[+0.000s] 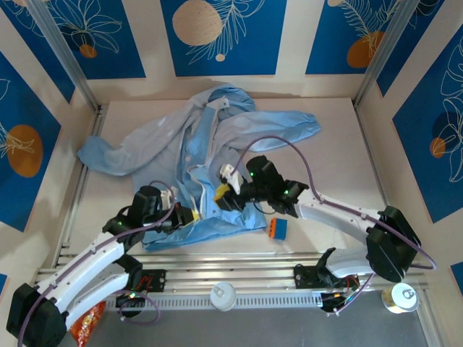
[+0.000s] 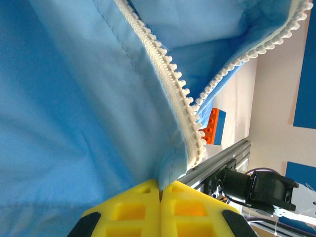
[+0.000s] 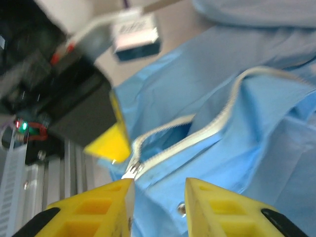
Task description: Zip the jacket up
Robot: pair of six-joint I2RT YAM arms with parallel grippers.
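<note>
2 zip rows (image 2: 160, 59) cropped, jacket (image 1: 282, 129) partly hidden

jacket (image 1: 217, 144) is pale sky blue, zipper (image 2: 170, 81) creamy white. fingers (image 3: 94, 210) bright yellow, arms (image 1: 340, 213) white with black joints, purple cables (image 1: 275, 139). little block (image 1: 275, 229) is orange and blue. wall panels (image 1: 217, 50) are deep blue with white leaf outlines and orange-ish circles

L arm (image 1: 87, 264) reaches fwd from its base, elbow bent, wrist low. L gripper (image 2: 160, 186): fingers (image 2: 138, 207) pressed tight together, pinching jacket (image 2: 74, 98) edge. R arm (image 1: 340, 215) stretches in twd centre, wrist angled down. R gripper (image 3: 158, 185): fingers parted, gap btwn them, nothing held. Both grippers near each other.
</note>
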